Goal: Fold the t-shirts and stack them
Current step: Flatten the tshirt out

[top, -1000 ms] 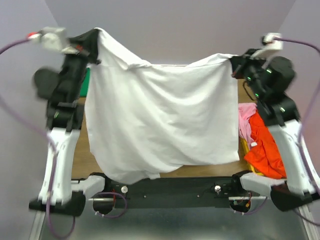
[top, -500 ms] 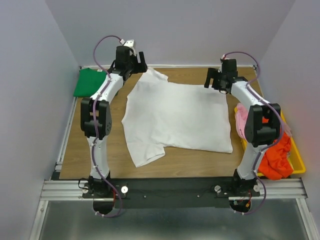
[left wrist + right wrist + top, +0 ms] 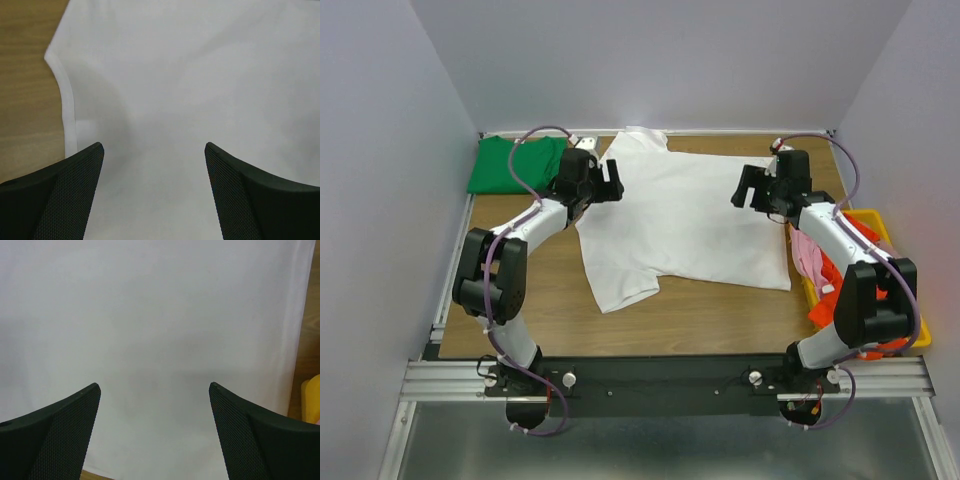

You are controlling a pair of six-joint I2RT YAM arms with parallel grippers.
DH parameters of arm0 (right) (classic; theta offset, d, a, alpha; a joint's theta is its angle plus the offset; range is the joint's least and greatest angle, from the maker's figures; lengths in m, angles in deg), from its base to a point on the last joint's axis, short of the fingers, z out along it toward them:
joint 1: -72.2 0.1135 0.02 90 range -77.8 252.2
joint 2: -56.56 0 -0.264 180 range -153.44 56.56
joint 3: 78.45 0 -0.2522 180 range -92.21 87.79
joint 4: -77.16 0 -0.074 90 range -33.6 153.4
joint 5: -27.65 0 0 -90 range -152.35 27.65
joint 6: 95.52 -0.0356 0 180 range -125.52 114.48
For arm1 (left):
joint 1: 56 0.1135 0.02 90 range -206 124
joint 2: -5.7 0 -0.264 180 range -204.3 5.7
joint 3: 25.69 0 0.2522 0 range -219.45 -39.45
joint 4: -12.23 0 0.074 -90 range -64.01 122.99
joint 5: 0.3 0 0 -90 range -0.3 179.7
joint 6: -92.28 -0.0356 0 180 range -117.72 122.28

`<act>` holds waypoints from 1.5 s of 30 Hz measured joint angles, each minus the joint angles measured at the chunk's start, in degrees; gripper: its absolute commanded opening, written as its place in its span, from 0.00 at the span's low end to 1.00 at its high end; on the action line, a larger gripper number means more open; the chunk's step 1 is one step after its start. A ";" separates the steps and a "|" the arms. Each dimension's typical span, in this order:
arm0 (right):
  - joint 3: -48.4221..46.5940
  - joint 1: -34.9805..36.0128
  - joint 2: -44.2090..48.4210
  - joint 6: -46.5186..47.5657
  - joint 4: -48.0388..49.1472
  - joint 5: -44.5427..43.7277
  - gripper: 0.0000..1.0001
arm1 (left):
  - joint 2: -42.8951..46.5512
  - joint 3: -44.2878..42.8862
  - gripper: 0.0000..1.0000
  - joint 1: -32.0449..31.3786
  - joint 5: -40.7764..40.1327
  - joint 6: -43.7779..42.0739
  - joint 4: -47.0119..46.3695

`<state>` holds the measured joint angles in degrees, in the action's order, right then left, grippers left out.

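From above, the left gripper (image 3: 611, 186) and right gripper (image 3: 744, 188) both stand wide with nothing held, over the left and right sides of the white t-shirt (image 3: 690, 220). It lies spread flat mid-table (image 3: 545, 300). A green t-shirt (image 3: 510, 165) lies in the far left corner, and a yellow bin (image 3: 918, 338) sits at the right edge. In the left wrist view, the spread fingers (image 3: 60, 200) frame white cloth, with its hem and bare wood to the left. In the right wrist view, the spread fingers (image 3: 50, 440) frame white cloth, with the bin's corner at the right.
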<state>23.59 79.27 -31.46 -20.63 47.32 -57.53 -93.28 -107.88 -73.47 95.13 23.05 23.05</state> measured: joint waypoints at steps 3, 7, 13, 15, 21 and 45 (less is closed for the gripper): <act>2.62 0.00 -0.11 -0.31 -0.26 0.52 0.95 | -1.62 3.87 0.89 0.09 0.35 1.70 -0.02; 4.39 0.02 -0.94 -0.55 -0.26 1.07 0.95 | -3.32 4.92 0.89 -0.79 0.39 3.06 -0.85; 4.61 0.02 -5.16 -1.36 -0.04 2.23 0.95 | -5.66 4.92 0.89 -2.01 0.37 4.13 -1.53; 4.72 0.02 -6.58 -1.42 -0.04 2.47 0.95 | -6.88 4.92 0.90 -1.99 0.35 4.15 -1.09; 4.72 0.37 -10.34 -1.62 0.04 2.99 0.95 | -9.31 4.46 0.90 -1.31 0.31 4.13 0.22; -2.29 3.13 -19.30 -3.91 4.72 2.99 0.95 | -12.37 -0.17 0.90 2.75 1.18 3.65 2.67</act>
<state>21.29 82.40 -50.76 -24.54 52.04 -54.54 -105.65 -108.05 -70.72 96.31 26.70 25.71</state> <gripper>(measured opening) 0.949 0.900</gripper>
